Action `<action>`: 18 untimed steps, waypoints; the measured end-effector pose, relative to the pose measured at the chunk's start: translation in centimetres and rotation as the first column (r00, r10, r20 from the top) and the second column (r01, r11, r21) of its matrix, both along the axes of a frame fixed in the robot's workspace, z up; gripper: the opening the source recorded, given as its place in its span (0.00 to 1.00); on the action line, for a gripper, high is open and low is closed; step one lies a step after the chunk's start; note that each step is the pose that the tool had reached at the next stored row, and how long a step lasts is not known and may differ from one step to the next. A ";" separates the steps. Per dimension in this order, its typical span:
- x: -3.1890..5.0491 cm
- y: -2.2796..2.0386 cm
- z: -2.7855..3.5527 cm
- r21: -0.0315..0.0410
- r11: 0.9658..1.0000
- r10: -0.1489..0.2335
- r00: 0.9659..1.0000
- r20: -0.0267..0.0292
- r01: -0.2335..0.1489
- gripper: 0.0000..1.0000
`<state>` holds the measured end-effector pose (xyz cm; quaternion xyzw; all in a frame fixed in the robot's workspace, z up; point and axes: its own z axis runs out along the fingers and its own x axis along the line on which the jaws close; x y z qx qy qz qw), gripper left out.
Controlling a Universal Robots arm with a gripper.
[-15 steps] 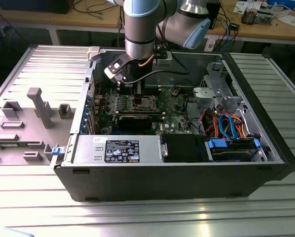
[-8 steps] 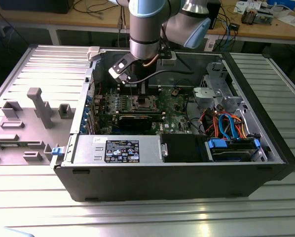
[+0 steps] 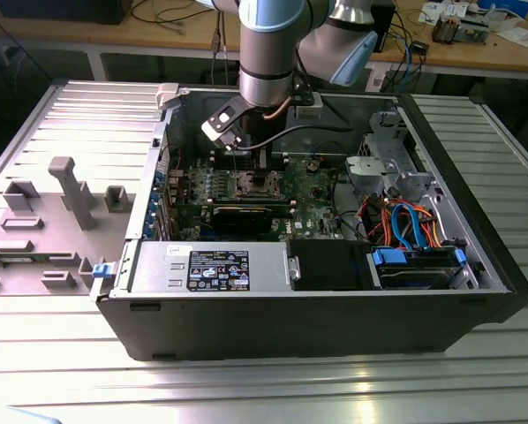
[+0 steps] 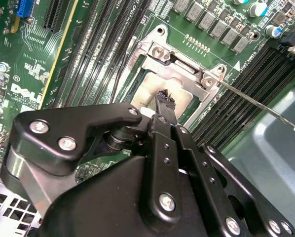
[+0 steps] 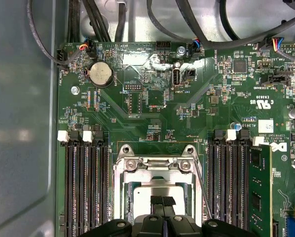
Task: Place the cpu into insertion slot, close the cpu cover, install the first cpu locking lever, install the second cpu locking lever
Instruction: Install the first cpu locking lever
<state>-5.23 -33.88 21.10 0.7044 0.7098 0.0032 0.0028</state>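
Tower case laid open on its side on ribbed metal table, green board turned face-up, most likely to allow work from above. Grey arm reaching straight down into the case, gripper set over the socket between 2 banks of black memory slots.

Exterior view good for layout: grey plastic fixtures on the table toward that view's left, orange and blue cables inside the case toward its right, socket partly masked by the gripper. First wrist view square-on to the board: coin battery beyond the socket, silver rim and 2 hinge screws plain. Second wrist view slanted, adding height: black linkage of the gripper in front, thin wire lever angled up and away from 1 corner of the socket, judged not yet latched.

Silver cover at the hinge side of the socket; flat down or raised, hard to tell. Pale grey square in its window judged to be the chip, lying in the socket rather than carried. Fingers drawn tight together, no gap, nothing visibly clamped; tips low over the middle of the chip, perhaps to press or check seating, contact impossible to judge.
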 end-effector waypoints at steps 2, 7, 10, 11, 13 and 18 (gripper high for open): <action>0.00 0.00 0.00 0.000 1.000 0.000 1.000 0.000 0.000 0.11; 0.01 0.00 0.01 0.000 1.000 0.000 1.000 0.000 0.000 0.11; 0.01 0.00 0.08 0.000 1.000 0.000 1.000 0.000 0.000 0.11; 0.01 0.00 0.13 0.000 1.000 0.000 1.000 0.000 0.000 0.11; 0.00 0.00 0.33 0.000 1.000 0.000 1.000 0.000 0.000 0.11; 0.00 0.00 0.89 0.000 1.000 0.000 1.000 0.000 0.000 0.11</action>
